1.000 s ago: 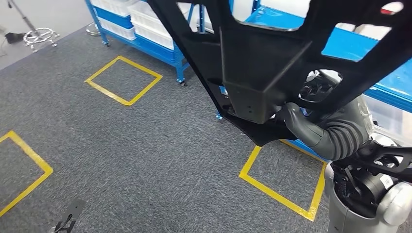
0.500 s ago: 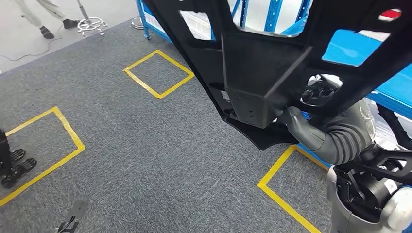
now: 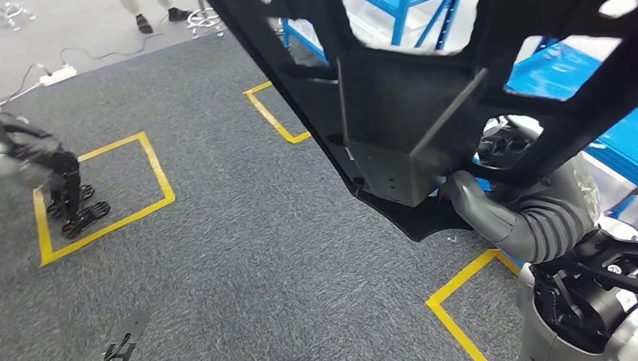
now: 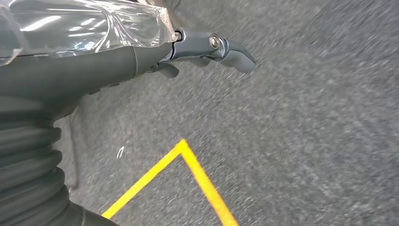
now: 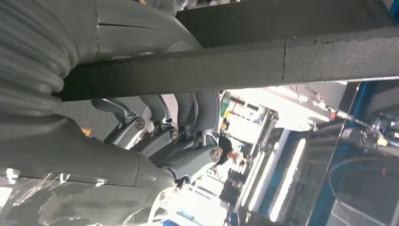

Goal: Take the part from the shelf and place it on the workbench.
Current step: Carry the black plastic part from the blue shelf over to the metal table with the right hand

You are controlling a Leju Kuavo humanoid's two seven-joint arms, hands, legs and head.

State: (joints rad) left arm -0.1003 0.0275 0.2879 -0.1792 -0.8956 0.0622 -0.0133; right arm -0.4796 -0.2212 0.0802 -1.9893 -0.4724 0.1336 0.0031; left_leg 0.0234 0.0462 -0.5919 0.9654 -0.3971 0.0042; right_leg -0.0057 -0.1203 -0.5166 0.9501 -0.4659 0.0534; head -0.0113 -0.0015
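Left hand (image 4: 141, 56) over grey carpet (image 3: 226, 248), fingers partly curled, grip state unclear. Black part (image 3: 406, 113) fills the head view's upper centre-right, carried high. Right hand (image 5: 160, 136) has fingers wrapped round a part bar.

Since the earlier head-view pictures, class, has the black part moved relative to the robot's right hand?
No. The black part stays held by the right hand at the same spot; the yellow floor squares shifted because the camera turned.
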